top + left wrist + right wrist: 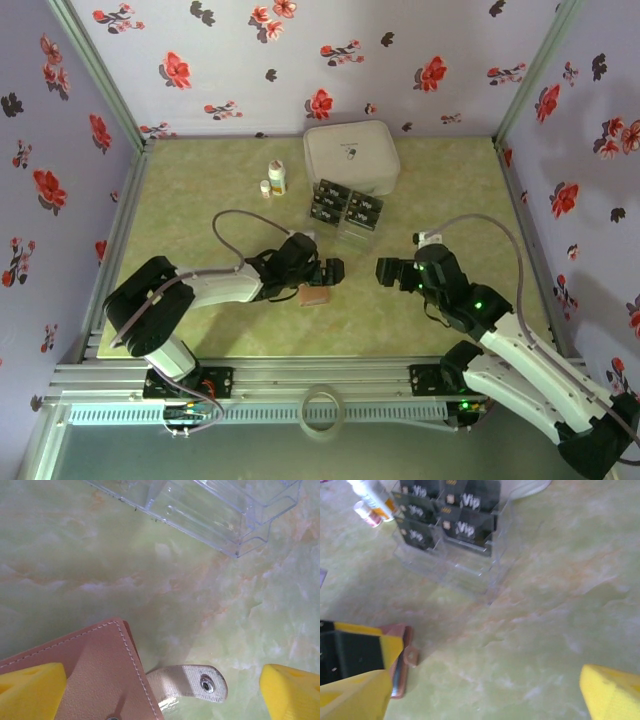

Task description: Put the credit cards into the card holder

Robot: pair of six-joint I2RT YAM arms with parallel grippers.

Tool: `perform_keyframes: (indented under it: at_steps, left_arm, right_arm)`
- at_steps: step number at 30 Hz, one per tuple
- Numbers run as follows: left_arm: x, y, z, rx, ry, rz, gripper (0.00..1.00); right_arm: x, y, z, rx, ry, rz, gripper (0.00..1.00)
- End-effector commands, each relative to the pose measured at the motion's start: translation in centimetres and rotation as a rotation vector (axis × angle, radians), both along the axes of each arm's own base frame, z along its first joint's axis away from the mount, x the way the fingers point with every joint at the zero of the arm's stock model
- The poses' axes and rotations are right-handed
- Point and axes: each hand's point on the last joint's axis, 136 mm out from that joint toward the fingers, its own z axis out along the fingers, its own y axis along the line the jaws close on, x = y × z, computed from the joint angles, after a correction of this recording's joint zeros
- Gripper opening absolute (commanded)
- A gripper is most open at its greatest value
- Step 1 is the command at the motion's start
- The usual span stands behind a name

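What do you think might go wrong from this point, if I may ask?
The left gripper is open over just a corner of the card holder; closing might shove it across the table. The right gripper hangs close by, so the arms might collide. The credit cards sit in a clear stand beside bottles, easily knocked.

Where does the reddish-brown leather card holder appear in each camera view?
Top external: the reddish-brown leather card holder lies just below centre.
Left wrist: bottom left corner.
Right wrist: left edge, lower half.
Shared landmark: the clear plastic card rack, beyond the holder in each.
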Motion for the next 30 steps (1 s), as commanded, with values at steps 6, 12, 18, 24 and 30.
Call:
perform_keyframes:
  at_steps: [6,12,18,24,30]
  left_arm:
    - [3.0,2.5,4.1,0.138,-0.055,0.012,1.0]
    - [4.4,8.0,4.8,0.198,-0.059,0.126,1.0]
    - [3.7,13.9,4.0,0.207,-0.036,0.242,1.0]
    - [2.6,17.4,2.9,0.235,-0.009,0.299,1.0]
    - [2.2,18.1,2.9,0.252,-0.013,0.291,1.0]
  right_arm:
    - [-1.5,7.0,-2.2,0.229,0.147,0.185,0.69]
    - [-2.6,12.8,-2.4,0.172,0.192,0.337,0.35]
    - [-3.6,18.9,-2.0,0.081,0.199,0.491,0.17]
    - [-3.4,22.4,-4.1,0.015,0.244,0.559,0.04]
    - [-2.5,21.3,-6.6,-0.054,0.259,0.517,0.0]
